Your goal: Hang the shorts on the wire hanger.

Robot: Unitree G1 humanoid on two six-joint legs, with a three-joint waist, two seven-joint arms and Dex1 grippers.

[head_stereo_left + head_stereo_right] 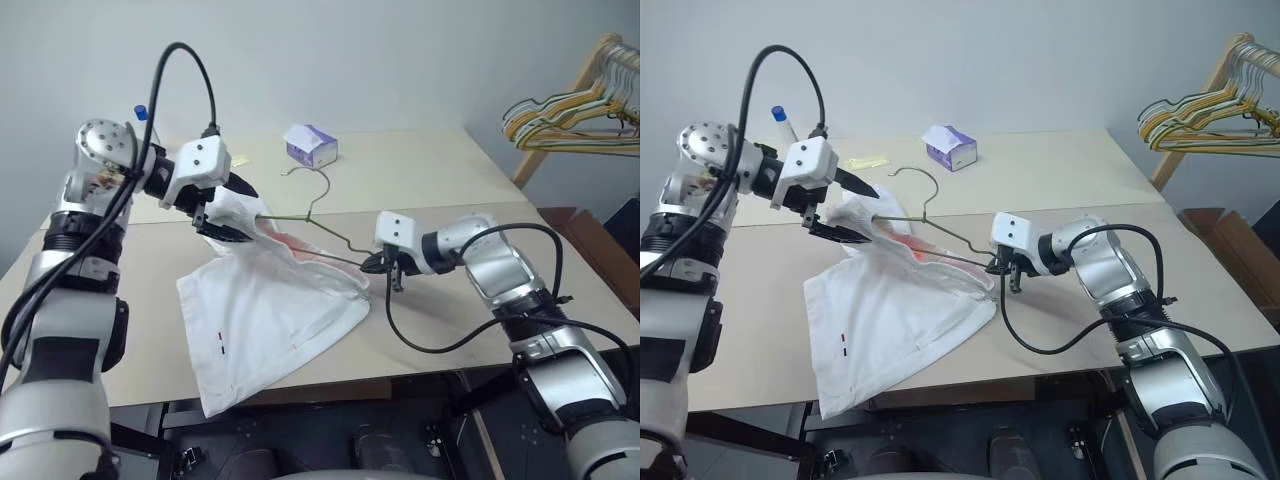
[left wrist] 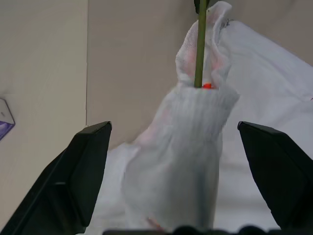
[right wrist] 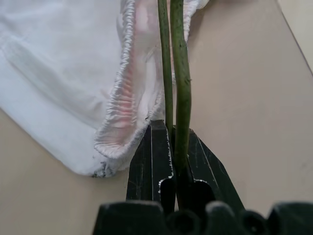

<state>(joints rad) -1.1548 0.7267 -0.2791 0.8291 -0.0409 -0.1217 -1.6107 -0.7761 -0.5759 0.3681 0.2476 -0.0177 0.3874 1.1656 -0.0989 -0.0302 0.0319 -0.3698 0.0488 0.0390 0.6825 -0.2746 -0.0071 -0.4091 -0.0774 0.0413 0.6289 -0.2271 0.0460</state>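
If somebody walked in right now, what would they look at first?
Probably the white shorts in the middle of the table, with the wire hanger poking into their waistband. The right hand is shut on the wire hanger at its near corner, and the left hand is open around a bunched bit of the shorts, lifted above the table. After that, the colourful bunch of hangers on a wooden rack at the far right.

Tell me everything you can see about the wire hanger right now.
The wire hanger is thin, bare olive-grey metal with a hooked top pointing toward the tissue box. It is held above the table, one corner clamped in the shut right tool. Its other end runs inside the white shorts, whose waistband bunches between the open left tool's fingers.
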